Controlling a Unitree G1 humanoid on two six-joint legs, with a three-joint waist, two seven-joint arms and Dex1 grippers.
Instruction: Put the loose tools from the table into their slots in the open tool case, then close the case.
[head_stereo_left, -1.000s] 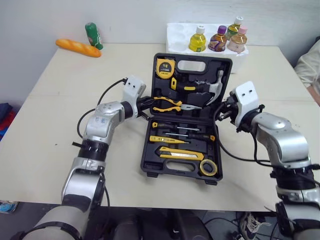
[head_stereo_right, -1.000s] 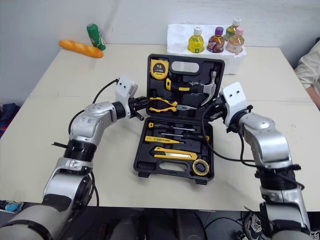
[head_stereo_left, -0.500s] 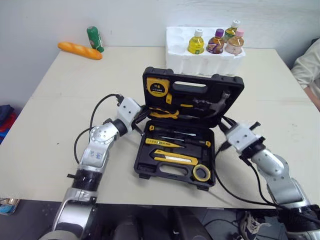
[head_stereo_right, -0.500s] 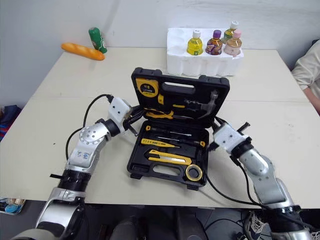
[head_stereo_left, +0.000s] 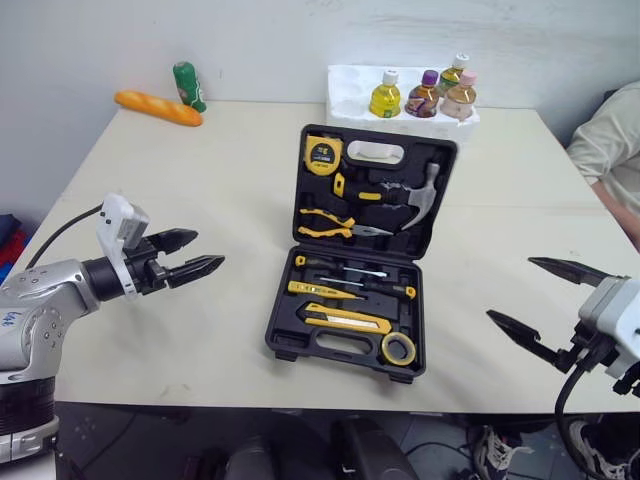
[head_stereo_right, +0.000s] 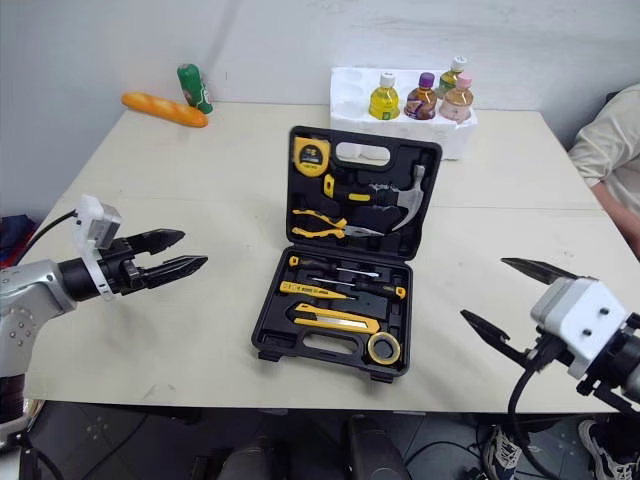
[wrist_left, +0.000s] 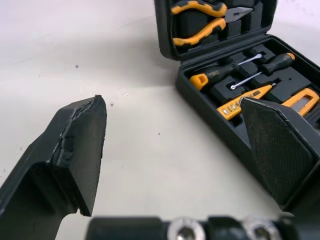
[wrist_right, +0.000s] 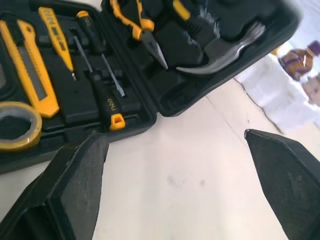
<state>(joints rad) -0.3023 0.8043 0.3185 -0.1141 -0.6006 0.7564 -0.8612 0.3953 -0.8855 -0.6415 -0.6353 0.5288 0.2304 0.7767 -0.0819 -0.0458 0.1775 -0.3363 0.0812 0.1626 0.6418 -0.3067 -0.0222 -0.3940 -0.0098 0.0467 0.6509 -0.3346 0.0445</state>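
Beige table (head_stereo_left: 230, 170) bears the open tool case (head_stereo_left: 447, 185), which lies between the two claws and well apart from each. The left gripper (head_stereo_left: 208, 249) hovers over the tabletop, fingers spread wide, holding nothing. The right gripper (head_stereo_left: 510, 289) likewise gapes empty. On a black-handled screwdriver (wrist_right: 102, 97) seated in its slot, white lettering seems to read "deli".

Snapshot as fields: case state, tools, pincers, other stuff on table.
tool case: open, base flat on table
slotted: tape measure, hammer, pliers, screwdrivers, utility knife, tape roll
left pincer: open, empty, left of case, clear of it
right pincer: open, empty, right of case, clear of it
far edge: bread, green bottle, foam tray with bottles
left to do: close case
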